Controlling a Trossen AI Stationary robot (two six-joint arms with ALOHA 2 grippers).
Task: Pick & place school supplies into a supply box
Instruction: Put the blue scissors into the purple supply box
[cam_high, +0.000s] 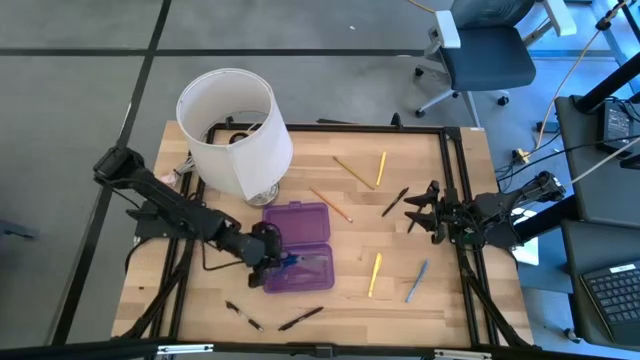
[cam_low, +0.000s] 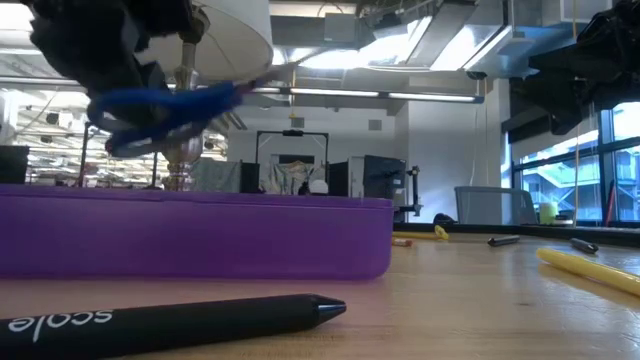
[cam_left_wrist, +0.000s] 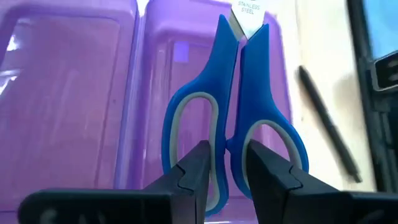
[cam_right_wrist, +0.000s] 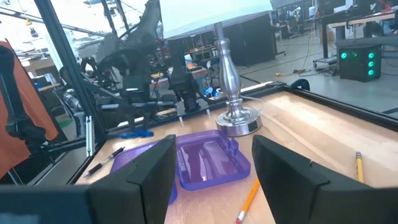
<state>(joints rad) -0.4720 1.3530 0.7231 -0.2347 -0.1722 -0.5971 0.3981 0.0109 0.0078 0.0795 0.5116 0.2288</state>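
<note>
Scissors over the box
Our left tool (cam_left_wrist: 225, 165) grips the blue-handled scissors (cam_left_wrist: 233, 118) above the purple supply box (cam_high: 297, 262); our right tool (cam_high: 420, 210) waits open.

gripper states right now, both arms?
Left pincer: shut on the blue-handled steel scissors, held above the open translucent purple plastic case.
Right pincer: open, empty, waiting at the table's right edge.

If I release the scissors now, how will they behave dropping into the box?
The scissors look rigid and closed, so they should drop as one piece without flopping. The left gripper pinches them between the handle loops over the open box; they hang roughly level in the low view, so they will probably land flat, perhaps sliding on smooth plastic.
</note>
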